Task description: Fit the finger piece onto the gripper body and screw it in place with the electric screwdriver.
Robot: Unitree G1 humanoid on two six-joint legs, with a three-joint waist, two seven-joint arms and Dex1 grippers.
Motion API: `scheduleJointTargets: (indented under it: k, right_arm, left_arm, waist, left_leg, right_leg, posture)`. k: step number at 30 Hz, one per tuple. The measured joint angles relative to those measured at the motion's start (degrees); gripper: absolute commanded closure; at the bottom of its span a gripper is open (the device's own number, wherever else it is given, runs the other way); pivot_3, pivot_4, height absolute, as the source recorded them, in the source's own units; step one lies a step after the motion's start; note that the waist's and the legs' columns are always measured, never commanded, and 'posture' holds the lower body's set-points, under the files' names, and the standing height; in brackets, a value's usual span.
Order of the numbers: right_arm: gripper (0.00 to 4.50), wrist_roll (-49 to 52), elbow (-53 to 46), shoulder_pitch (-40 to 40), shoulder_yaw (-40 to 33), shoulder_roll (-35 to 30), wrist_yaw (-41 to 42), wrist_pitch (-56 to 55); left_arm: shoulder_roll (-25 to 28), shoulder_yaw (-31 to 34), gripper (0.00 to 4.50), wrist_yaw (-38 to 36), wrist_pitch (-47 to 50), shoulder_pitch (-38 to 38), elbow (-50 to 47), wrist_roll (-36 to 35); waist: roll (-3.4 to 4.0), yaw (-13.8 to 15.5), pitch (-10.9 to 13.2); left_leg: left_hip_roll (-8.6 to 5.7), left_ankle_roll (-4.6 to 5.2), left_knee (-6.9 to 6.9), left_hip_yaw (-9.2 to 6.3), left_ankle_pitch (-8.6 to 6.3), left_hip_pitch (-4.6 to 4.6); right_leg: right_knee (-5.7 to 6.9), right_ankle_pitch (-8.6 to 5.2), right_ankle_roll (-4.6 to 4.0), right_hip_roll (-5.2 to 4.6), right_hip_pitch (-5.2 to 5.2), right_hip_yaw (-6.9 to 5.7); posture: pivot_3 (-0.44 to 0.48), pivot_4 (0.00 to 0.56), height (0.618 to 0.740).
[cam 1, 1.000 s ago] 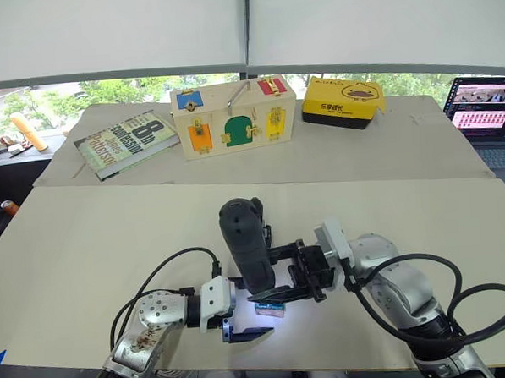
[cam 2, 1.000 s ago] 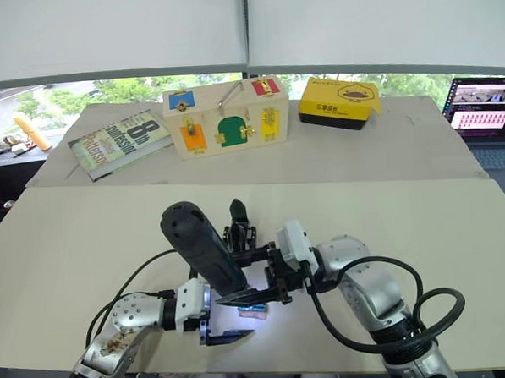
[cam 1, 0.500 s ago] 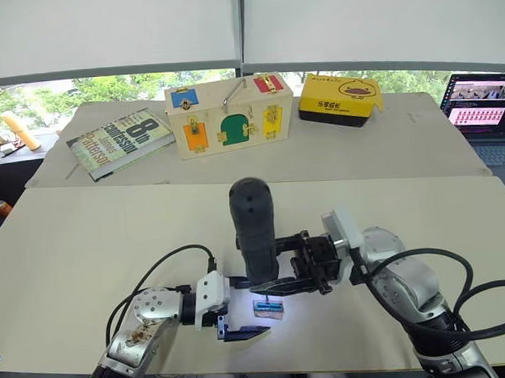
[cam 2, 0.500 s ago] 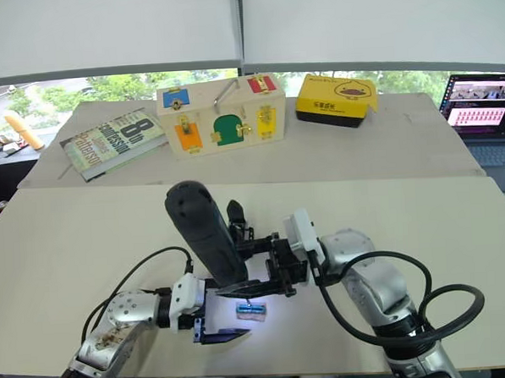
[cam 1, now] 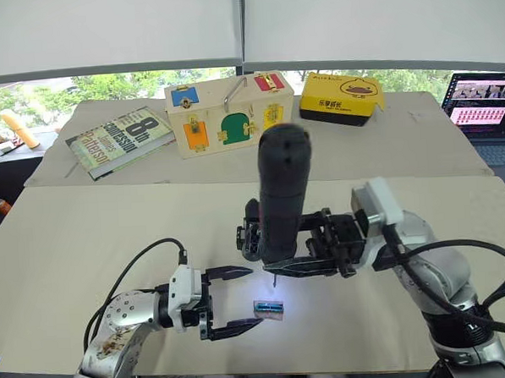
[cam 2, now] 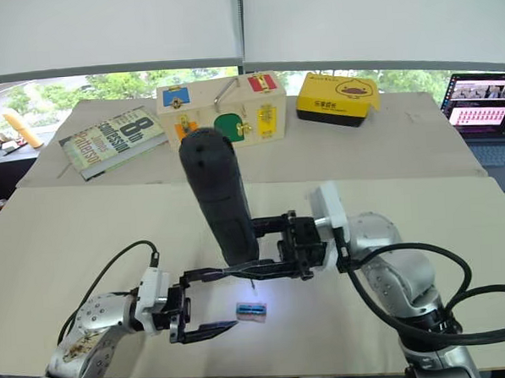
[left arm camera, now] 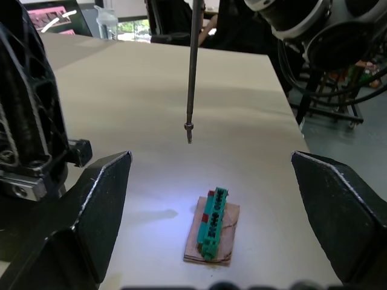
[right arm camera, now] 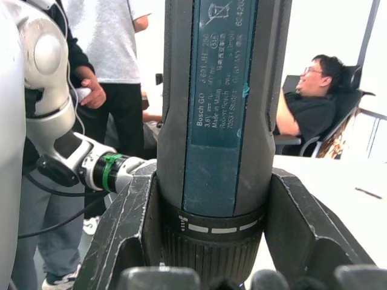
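Note:
My right gripper [cam 1: 283, 260] is shut on the electric screwdriver [cam 1: 282, 183], a thick dark cylinder held upright above the table. Its thin bit [left arm camera: 192, 66] points down, with white light on the board below. The gripper body [cam 1: 249, 233], a small black block with a pointed claw on top, sits just behind the screwdriver. I cannot tell the finger piece apart from that claw. My left gripper [cam 1: 256, 297] hovers low over the table, open, left of a small green part [cam 1: 269, 307] on a brown pad. Nothing is between its fingers [left arm camera: 100, 202].
On the far table stand a wooden latch box [cam 1: 229, 114], a book [cam 1: 114, 142], a yellow box [cam 1: 341, 95] and a laptop [cam 1: 485, 109]. Black cables [cam 1: 138, 267] trail from both wrists. People [right arm camera: 305, 103] show behind the screwdriver in the right wrist view.
My right gripper has lifted the screwdriver up and to the right, away from the green part. The left gripper has drawn back to the left. The camera has shifted slightly.

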Motion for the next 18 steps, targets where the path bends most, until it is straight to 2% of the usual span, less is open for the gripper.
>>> scheduleJointTargets:
  k: [11,18]
  right_arm:
    - [2.57,4.11,-1.61,-1.52,-3.81,-2.56,-2.37,2.68]
    - [2.57,4.43,-1.73,-2.76,-4.9,-2.62,-3.5,2.73]
  left_arm:
    - [2.39,10.72,0.06,1.51,2.35,-0.89,3.54,-3.78]
    - [-2.34,10.26,0.06,6.3,-0.78,-3.81,10.57,1.74]
  waist:
    - [0.0,0.09,0.0]
    - [0.0,0.03,0.01]
  left_leg:
    - [-0.01,-0.01,0.0,0.05,0.0,-0.02]
    - [-0.03,-0.03,-0.01,0.14,0.01,0.02]
  right_leg:
    - [-0.02,0.0,0.0,0.14,0.01,0.05]
    - [-0.01,0.0,0.01,0.25,0.04,0.09]
  posture:
    - [0.0,0.15,0.74]
    - [0.0,0.15,0.74]
